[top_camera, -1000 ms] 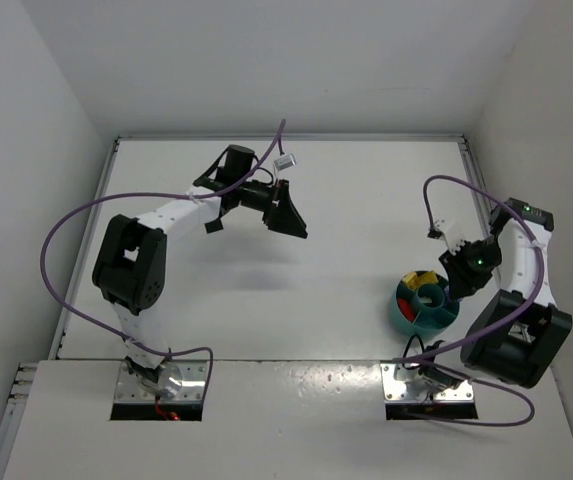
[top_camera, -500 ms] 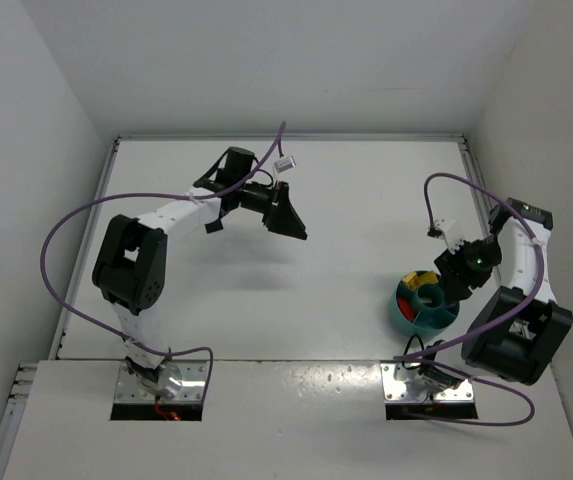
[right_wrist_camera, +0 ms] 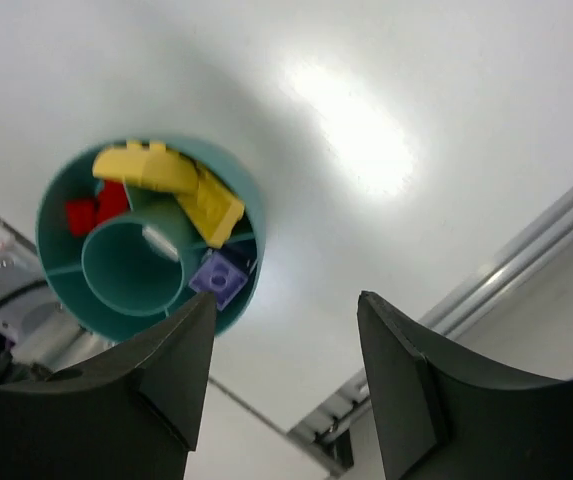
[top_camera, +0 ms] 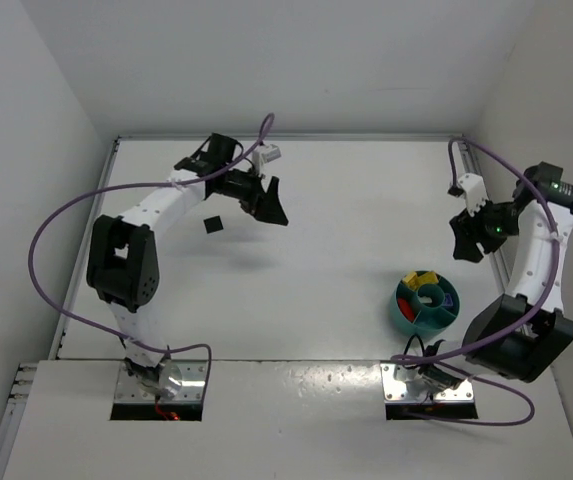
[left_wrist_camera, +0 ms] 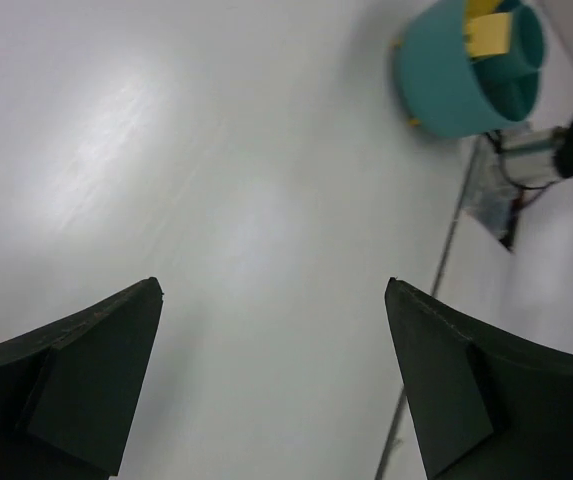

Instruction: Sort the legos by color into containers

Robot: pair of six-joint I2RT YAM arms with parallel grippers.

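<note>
**Bowl** [top_camera: 400,317]: teal, round, walled into compartments around a central ring. It stands on the table [top_camera: 346,200] at the lower right of the top view, close to the right arm's base, probably so that arm can reach it easily.

**Legos:** all those seen lie inside the bowl.
- Yellow bricks [right_wrist_camera: 171,178] are in the upper compartment.
- A red brick [right_wrist_camera: 88,212] sits just left of them. Whether a wall parts the two colours cannot be told.
- A purple brick [right_wrist_camera: 218,276] lies alone in the lower-right compartment.
- The colours lie in groups, so the sort looks far along, perhaps done.

**Right gripper** [right_wrist_camera: 284,320]: fingers parted to a middling width with nothing between them. It hangs at the right of the top view, above the bowl in the frame and well apart from it. Being empty and off the bowl suggests it has nothing to drop.

**Left gripper** [left_wrist_camera: 273,290]: fingers spread very wide and empty, over bare table. It sits upper left of centre in the top view, far from the bowl, and is judged idle or searching.

**Views compared:**
- The right wrist and the top view both look down into the bowl and show which compartment each colour is in.
- The left wrist sees the bowl side-on at its upper right, with only yellow showing over the rim; red and purple are hidden.
- The top view shows the bricks only as specks, yet it alone shows where both arms stand.
</note>
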